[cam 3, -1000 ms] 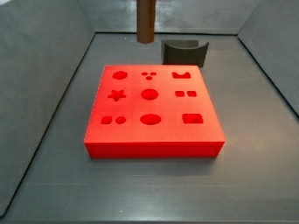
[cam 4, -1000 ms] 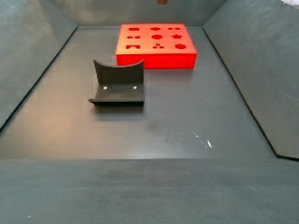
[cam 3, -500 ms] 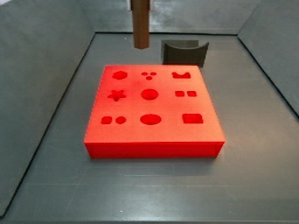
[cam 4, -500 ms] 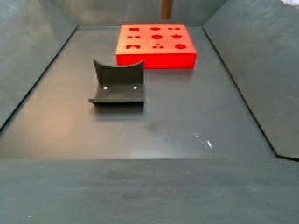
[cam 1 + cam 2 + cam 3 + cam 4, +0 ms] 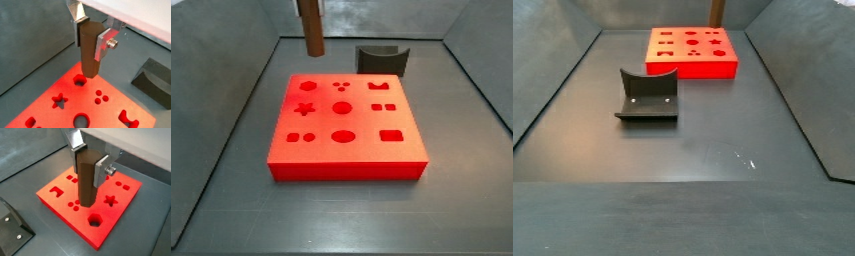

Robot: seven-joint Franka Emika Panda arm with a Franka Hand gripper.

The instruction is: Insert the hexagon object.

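Note:
The hexagon object (image 5: 89,52) is a long dark reddish-brown peg, held upright. My gripper (image 5: 91,37) is shut on its upper part, also in the wrist view (image 5: 89,164); silver fingers (image 5: 105,44) clamp two opposite faces. The peg (image 5: 309,28) hangs above the far left corner of the red block (image 5: 345,150), clear of its top. The gripper is above the frame in one side view; its fingertips show at the top edge of the other. The peg's lower end is close over the hexagonal hole (image 5: 79,80), which also shows in a wrist view (image 5: 95,220). The peg shows at the top edge in a side view (image 5: 716,12).
The red block (image 5: 692,66) has several shaped holes: star (image 5: 303,109), circles, a rectangle (image 5: 392,134). The dark grey curved holder (image 5: 382,60) stands behind the block, also seen in a side view (image 5: 647,95). Grey sloping walls (image 5: 225,120) bound the floor.
The peg, held in my gripper, has moved sideways toward the block's corner with the hexagonal hole. Block and holder have not moved.

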